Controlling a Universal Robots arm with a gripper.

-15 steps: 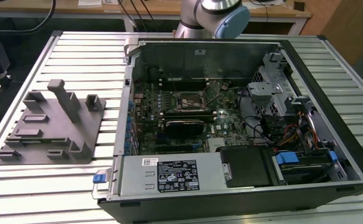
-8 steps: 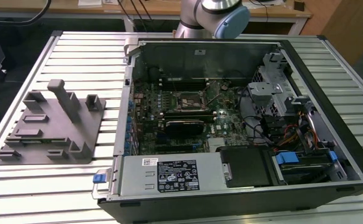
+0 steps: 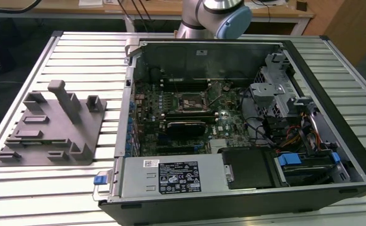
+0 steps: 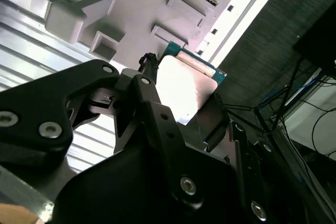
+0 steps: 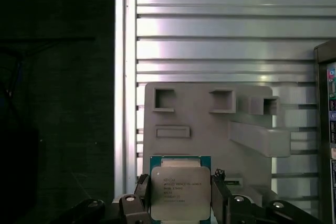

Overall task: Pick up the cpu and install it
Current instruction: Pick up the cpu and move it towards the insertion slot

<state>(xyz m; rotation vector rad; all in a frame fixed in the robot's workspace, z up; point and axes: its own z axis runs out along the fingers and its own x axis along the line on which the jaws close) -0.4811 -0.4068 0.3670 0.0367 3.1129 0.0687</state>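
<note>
Two opposite edges of the small flat square silvery-topped cpu point(image 5: 180, 182) pinched between the fingertips of the black pincer point(image 5: 181, 200), seemingly to spare its metal top and underside. Hangs off to the side of the grey plastic fixture block point(image 5: 205, 124) on the ribbed metal table point(image 5: 210, 24).

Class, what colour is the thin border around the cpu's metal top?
Teal-green on the cpu, framing its silvery lid; clearest in the first wrist view.

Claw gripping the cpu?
Yes, in the first wrist view the claw clamps the cpu by two opposite edges.
</note>
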